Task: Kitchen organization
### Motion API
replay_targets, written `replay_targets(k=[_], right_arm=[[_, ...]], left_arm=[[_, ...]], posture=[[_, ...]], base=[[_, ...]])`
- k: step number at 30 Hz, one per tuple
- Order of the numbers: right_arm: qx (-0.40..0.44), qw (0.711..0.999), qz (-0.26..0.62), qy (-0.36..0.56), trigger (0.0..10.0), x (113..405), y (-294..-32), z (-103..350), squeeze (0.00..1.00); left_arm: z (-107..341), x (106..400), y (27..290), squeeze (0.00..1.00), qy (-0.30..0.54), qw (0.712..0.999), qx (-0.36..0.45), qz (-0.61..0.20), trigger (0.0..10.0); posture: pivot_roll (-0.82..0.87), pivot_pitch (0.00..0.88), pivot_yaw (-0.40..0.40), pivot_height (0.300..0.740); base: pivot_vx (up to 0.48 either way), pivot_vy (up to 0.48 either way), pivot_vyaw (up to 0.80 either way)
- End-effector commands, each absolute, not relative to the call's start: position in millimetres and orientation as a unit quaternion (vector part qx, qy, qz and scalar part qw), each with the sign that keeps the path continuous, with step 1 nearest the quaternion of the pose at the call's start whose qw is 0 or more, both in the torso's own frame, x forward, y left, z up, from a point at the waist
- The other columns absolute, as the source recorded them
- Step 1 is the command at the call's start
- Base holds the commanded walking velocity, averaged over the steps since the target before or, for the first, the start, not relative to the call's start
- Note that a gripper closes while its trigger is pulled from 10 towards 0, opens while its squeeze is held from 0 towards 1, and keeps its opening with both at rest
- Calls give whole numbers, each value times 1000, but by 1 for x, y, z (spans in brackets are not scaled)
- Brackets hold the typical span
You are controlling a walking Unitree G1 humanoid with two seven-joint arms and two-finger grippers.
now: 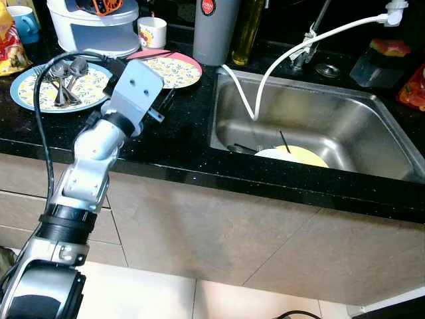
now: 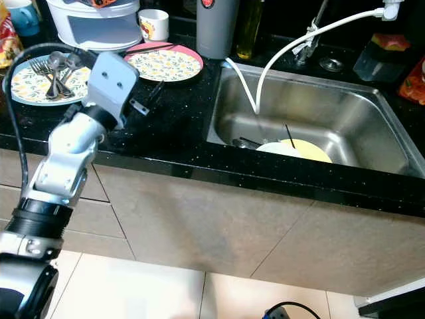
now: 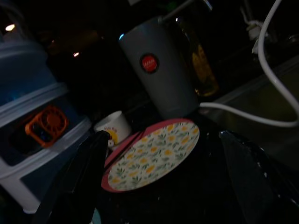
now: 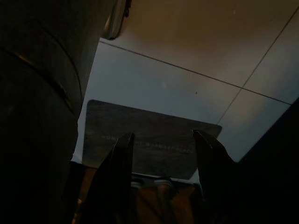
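Note:
My left arm reaches over the black counter (image 1: 179, 143), its gripper (image 1: 163, 105) just in front of a pink-rimmed floral plate (image 1: 174, 70). In the left wrist view the gripper (image 3: 163, 186) stands open and holds nothing, with the plate (image 3: 156, 154) ahead between the fingers. Dark chopsticks (image 1: 154, 56) lie on the plate's far rim. To the left, a blue-rimmed floral plate (image 1: 40, 90) carries several forks and spoons (image 1: 65, 76). In the steel sink (image 1: 319, 113) lie a yellow plate (image 1: 302, 156) and some cutlery. The right gripper (image 4: 163, 172) hangs open over the floor.
Behind the plates stand a white appliance (image 1: 96, 25), a white mug (image 1: 152, 31), a grey flask (image 1: 214, 30) and an oil bottle (image 1: 247, 30). A white hose (image 1: 265, 76) hangs into the sink. A grey mat (image 4: 149, 137) lies on the tiled floor.

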State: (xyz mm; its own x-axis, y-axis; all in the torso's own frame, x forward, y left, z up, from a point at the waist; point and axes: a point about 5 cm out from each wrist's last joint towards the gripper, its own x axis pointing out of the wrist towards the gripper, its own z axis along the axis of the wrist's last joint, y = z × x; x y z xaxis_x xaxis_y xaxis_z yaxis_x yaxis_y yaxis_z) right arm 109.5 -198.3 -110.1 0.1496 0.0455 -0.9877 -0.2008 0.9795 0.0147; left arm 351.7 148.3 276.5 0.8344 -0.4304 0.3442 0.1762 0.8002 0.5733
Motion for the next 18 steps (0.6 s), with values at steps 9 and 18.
replay_targets(k=[9, 18], right_arm=[[-54, 751, 72, 654, 10000, 105, -203, -110, 0], [-58, 750, 72, 655, 10000, 104, -205, -110, 0]], left_arm=[[275, 349, 140, 0, -238, 915, 270, -182, 10000], [269, 346, 135, 0, -234, 917, 262, -189, 10000]], posture=[[153, 45, -70, 740], [156, 50, -78, 740]], base=[[308, 0, 0], [282, 0, 0]])
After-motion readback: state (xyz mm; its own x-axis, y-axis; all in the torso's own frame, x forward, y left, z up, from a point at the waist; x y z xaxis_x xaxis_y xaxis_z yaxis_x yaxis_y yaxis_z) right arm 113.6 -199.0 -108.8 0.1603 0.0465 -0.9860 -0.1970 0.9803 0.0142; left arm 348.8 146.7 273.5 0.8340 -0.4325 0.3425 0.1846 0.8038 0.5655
